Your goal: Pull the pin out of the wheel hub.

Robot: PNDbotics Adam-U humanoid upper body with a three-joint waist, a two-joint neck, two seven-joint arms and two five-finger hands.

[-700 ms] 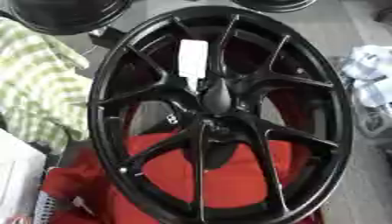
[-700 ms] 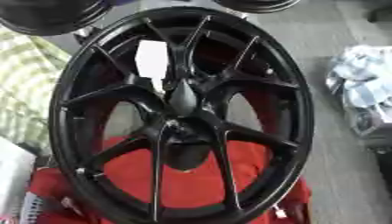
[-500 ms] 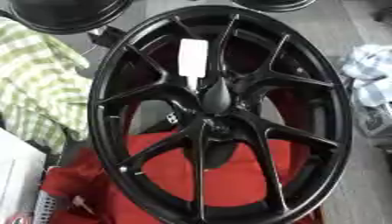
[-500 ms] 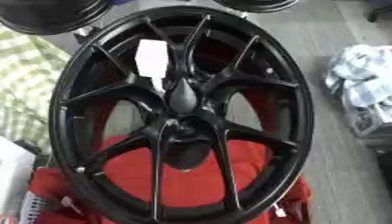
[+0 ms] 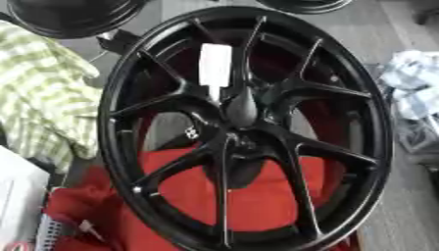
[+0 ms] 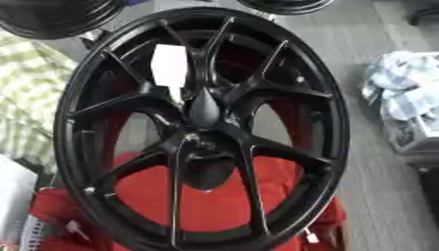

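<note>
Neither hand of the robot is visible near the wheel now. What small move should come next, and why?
Probably bring one hand into view toward the hub of the black wheel. The hub's dark tapered centre piece, perhaps the pin, stands untouched between the spokes, just below a white tag, and no hand shows in either view. I cannot tell the pin apart from the hub, so the approach should be slow.

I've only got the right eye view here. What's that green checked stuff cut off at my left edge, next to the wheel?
Observer: A green checked cloth. The left eye view shows it spreading wide beside the left rim of the wheel.
Operator: Anything below it?
Observer: A white flat object fills the lower left corner, next to the red cloth.
Operator: Any hand coming in on that side?
Observer: None. No hand shows in the left eye view either.
</note>
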